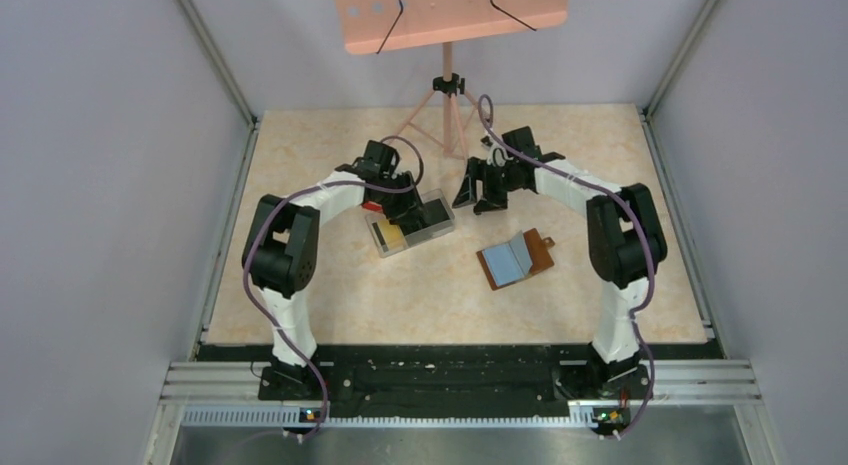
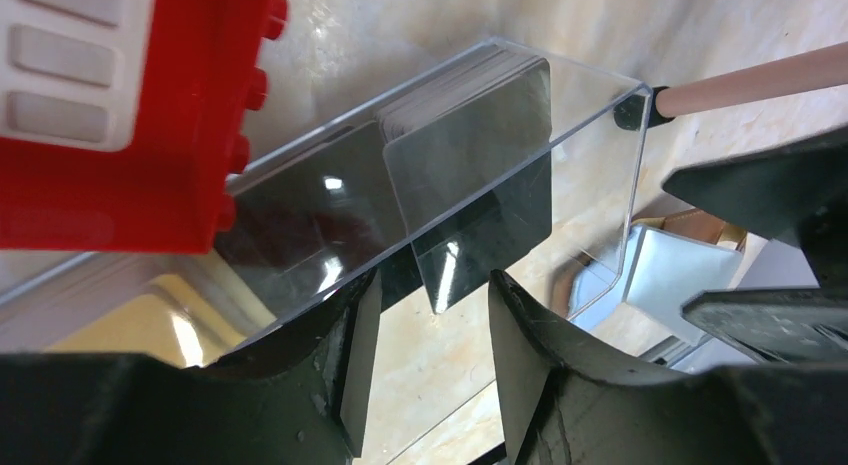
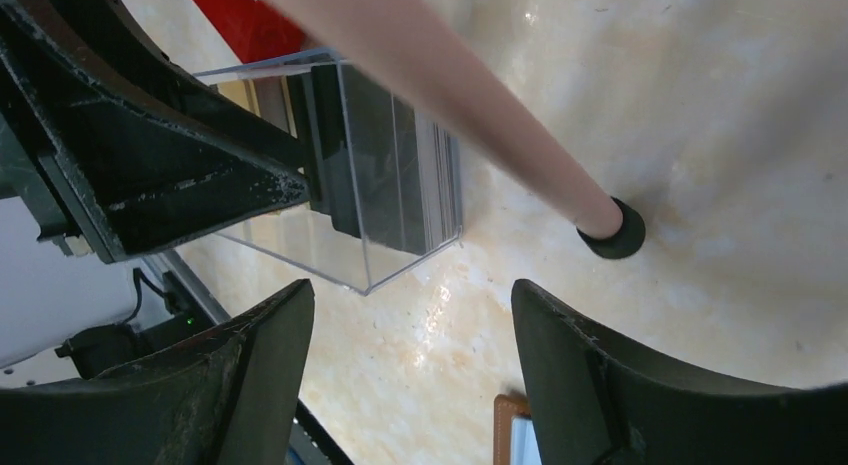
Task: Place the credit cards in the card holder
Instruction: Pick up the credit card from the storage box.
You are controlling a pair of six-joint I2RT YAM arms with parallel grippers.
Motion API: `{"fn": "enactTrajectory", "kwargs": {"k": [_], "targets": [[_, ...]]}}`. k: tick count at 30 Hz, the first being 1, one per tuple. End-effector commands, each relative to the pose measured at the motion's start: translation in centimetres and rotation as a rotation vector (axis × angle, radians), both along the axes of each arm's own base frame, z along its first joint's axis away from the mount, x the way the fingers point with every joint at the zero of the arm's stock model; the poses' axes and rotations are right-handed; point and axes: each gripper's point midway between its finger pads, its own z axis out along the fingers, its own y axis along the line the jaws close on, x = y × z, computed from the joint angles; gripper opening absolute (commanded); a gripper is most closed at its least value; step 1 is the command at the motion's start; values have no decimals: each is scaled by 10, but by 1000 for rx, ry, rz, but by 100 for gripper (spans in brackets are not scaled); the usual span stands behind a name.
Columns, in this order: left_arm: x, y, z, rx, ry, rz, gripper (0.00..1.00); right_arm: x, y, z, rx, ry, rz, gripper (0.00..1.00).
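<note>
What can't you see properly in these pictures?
- Top view: the left gripper covers part of the clear plastic box, hiding some of its credit cards.
- Top view: the card holder is too small to count its slots.
- Left wrist view: glare on the box wall makes it unclear whether the fingers touch the black card.
- Right wrist view: the bottom edge cuts off the card holder.
</note>
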Motion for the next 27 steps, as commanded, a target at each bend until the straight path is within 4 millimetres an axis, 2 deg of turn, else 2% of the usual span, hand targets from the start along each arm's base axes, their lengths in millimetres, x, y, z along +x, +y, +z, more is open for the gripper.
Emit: {"fn": "enactTrajectory", "kwargs": {"k": [1, 5, 8, 9, 12, 16, 21, 24, 27], "targets": [[14, -13, -1, 17, -44, 0, 50, 10, 28, 10, 89, -12, 79, 71], [13, -15, -12, 69, -35, -8, 49, 6, 43, 2, 111, 15, 122, 68], [13, -18, -16, 72, -34, -14, 45, 2, 51, 1, 144, 39, 145, 62], [14, -19, -16, 70, -34, -18, 41, 2, 52, 0, 150, 45, 148, 58], [13, -20, -16, 66, -35, -30, 20, -1, 54, 2, 163, 54, 154, 48], [13, -21, -11, 55, -51, -43, 7, -5, 56, 3, 188, 73, 162, 36], [14, -23, -5, 64, -69, -75, 3, -13, 62, 6, 215, 95, 179, 17], [11, -20, -7, 99, -61, -104, 3, -17, 66, 7, 216, 102, 189, 11], [10, -17, -5, 131, -63, -129, 8, -20, 67, 11, 221, 102, 195, 8]]}}
